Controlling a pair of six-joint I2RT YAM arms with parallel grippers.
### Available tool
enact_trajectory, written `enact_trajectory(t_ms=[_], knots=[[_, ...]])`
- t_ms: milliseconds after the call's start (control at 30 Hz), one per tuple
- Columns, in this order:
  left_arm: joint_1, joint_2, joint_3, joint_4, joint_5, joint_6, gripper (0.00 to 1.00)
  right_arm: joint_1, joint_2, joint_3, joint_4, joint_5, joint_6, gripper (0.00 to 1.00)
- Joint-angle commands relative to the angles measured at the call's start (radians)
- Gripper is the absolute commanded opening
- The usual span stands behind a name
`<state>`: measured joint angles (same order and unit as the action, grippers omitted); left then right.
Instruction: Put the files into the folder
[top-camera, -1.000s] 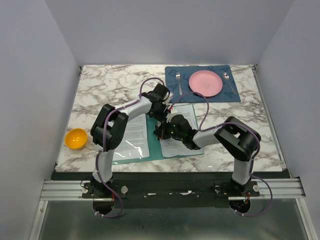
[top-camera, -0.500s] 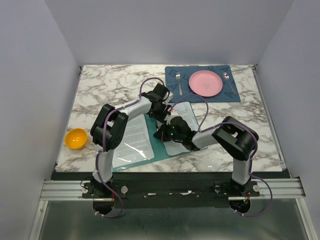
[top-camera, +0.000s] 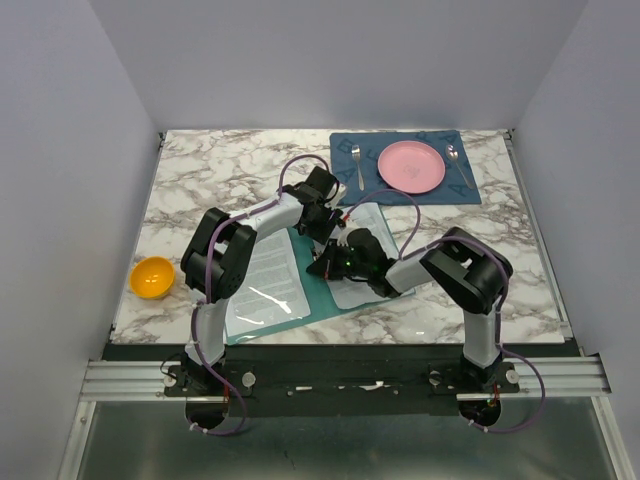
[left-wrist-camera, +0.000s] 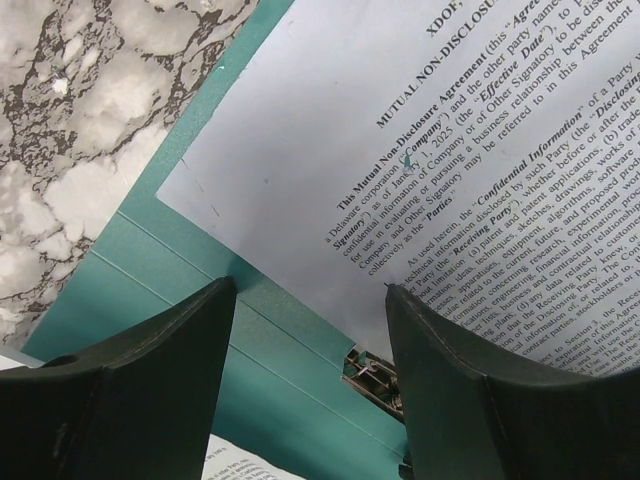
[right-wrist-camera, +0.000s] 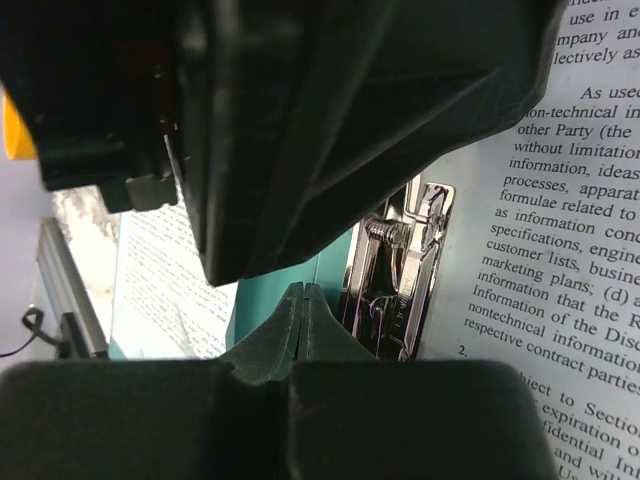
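Note:
The teal folder (top-camera: 318, 292) lies open on the marble table. A white printed sheet, the files (top-camera: 375, 225), lies on its right half, with its inner edge at the metal clip (left-wrist-camera: 372, 375). The left half holds a clear sleeve over printed paper (top-camera: 262, 280). My left gripper (top-camera: 327, 228) is open and hovers low over the spine, straddling the sheet's edge (left-wrist-camera: 400, 120) and the teal cover (left-wrist-camera: 180, 270). My right gripper (top-camera: 322, 265) is shut and empty. Its tips (right-wrist-camera: 303, 292) rest by the clip (right-wrist-camera: 395, 280), under the left gripper's body.
A pink plate (top-camera: 411, 166) sits on a dark blue placemat (top-camera: 400, 195) at the back right, with a fork (top-camera: 358, 165) and a spoon (top-camera: 455, 155) beside it. An orange bowl (top-camera: 153, 277) stands at the left edge.
My right gripper has turned a little. The folder's near edge and the sheet have shifted slightly. My left gripper has stayed in place.

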<state>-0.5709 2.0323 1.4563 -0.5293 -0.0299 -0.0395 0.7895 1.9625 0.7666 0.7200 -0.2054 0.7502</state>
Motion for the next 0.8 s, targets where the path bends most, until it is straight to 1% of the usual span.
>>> enact_trajectory(t_ms=[0, 267, 467, 600, 767], knots=[[0.011, 0.036, -0.057, -0.092, -0.056, 0.061, 0.72, -0.047, 0.125, -0.052, -0.237, 0.072, -0.032, 0.0], [0.011, 0.035, -0.051, -0.097, -0.048, 0.062, 0.7, -0.05, 0.164, -0.064, -0.228, 0.064, 0.015, 0.0], [0.011, 0.029, -0.057, -0.101, -0.044, 0.067, 0.7, -0.056, 0.213, -0.072, -0.229, 0.066, 0.095, 0.0], [0.011, 0.017, -0.066, -0.101, -0.028, 0.073, 0.66, -0.055, 0.237, -0.079, -0.231, 0.075, 0.164, 0.0], [0.011, 0.012, -0.07, -0.104, -0.031, 0.079, 0.66, -0.058, 0.269, -0.09, -0.215, 0.06, 0.236, 0.0]])
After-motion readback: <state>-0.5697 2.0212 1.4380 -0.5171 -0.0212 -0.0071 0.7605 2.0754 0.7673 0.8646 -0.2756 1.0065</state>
